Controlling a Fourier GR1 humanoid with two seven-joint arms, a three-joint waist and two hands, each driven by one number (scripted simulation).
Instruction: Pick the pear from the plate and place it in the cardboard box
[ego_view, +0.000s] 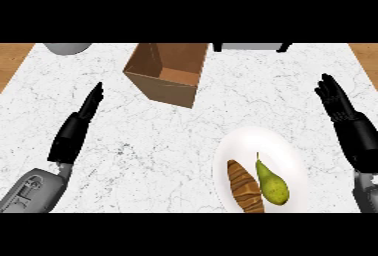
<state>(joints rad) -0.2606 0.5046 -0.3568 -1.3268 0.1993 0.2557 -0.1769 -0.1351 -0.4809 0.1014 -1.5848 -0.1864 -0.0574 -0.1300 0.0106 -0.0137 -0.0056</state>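
1. Pear (272, 184) lies on the white plate (288, 145), lower right of the counter (148, 150), stem pointing away from the robot; nothing holds it
2. A brown pastry (245, 186) lies just beside the pear on its left, almost touching along the side
3. Box (166, 72) sits open at the far middle of the counter, turned at an angle, well apart from the plate; inside looks bare as far as can be seen
4. Step in hand, by my reading: the reach for the pear, not yet begun. Right hand (338, 102) is the nearer one and the sensible choice
5. To do it well: come down over the pear's fat lower half, fingers along the right side and thumb into the narrow gap by the pastry, so the pastry is not nudged. Lift clear of the plate rim before swinging toward the box
6. Right hand pose: beside the plate's far right edge, fingers straight and together, pointing away, holding nothing
7. Left hand (81, 120): far left of the counter, fingers straight, pointing up and away, empty, resting
8. Neither hand touches plate, pear or box
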